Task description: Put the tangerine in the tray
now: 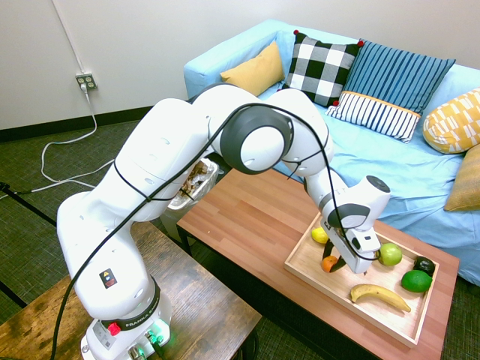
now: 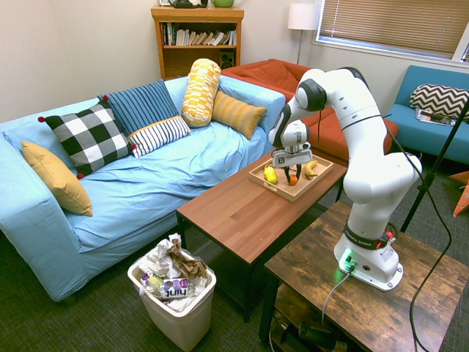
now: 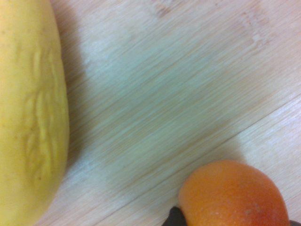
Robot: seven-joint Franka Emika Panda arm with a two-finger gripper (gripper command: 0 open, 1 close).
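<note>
Gripper squeezed tight on tangerine, low inside tray, lemon just beside, banana and apple near.

- White Franka arm of glossy rounded shells with dark grey joint rings.
- Black cable looped along its links.
- Black base collar lettered in white, with a red button and green lights.
- Pincer with dark fingers.

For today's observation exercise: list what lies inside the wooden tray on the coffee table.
Inside the tray: a lemon, a tangerine clamped in the gripper, a green apple, a lime, a banana and a dark fruit. The gripper covers part of the tray floor.
</note>
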